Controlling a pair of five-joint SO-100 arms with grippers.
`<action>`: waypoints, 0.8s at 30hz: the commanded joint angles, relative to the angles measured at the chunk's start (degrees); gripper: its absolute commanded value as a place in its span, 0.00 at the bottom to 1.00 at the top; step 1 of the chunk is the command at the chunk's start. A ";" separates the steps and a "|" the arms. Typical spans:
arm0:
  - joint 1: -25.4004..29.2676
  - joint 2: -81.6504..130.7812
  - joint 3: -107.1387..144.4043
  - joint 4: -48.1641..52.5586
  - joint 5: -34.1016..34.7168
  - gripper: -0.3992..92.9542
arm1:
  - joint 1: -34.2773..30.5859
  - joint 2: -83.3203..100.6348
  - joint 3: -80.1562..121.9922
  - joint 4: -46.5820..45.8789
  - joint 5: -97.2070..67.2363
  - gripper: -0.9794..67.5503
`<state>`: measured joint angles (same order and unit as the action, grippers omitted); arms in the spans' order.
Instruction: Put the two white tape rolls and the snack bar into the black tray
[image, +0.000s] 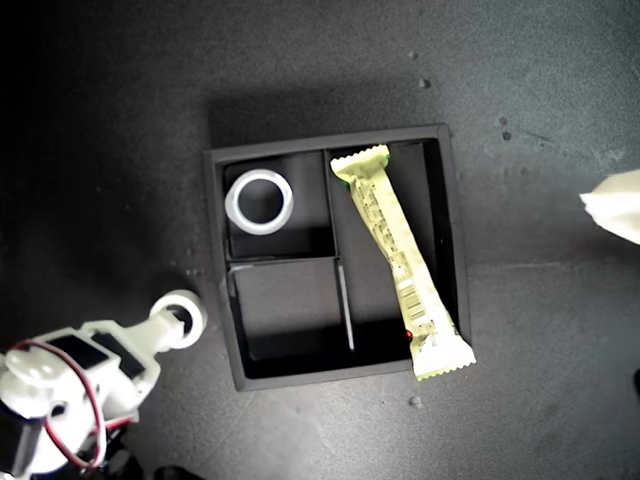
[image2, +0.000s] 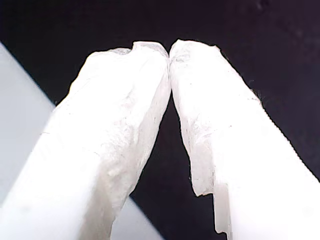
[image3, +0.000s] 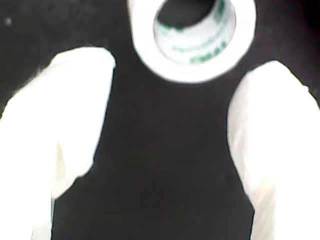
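My second gripper (image3: 170, 125) is hanging wide open before the thicker tape roll (image3: 192, 37), needing centred jaws; my first gripper (image2: 170, 50) is pinched empty.

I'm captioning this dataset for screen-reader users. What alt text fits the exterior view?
A square black tray on a dark surface holds a thin white tape ring in one small compartment and a snack bar lying diagonally in the long one, one end overhanging the rim. A thicker tape roll sits outside the tray by my second gripper, at the view's lower left.
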<state>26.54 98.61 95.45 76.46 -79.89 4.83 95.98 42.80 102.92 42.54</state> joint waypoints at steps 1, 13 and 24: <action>1.41 -0.26 3.52 -6.68 -1.93 0.19 | 1.32 9.67 3.34 0.26 3.34 0.01; 2.46 -1.93 14.33 -18.98 -7.29 0.18 | 2.11 36.83 35.33 -2.90 11.43 0.01; -0.18 -8.79 15.82 -22.24 -8.61 0.07 | -1.14 38.14 49.92 -12.66 11.95 0.01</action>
<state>27.60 91.67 111.62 55.11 -87.45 3.87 132.36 89.03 93.78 53.88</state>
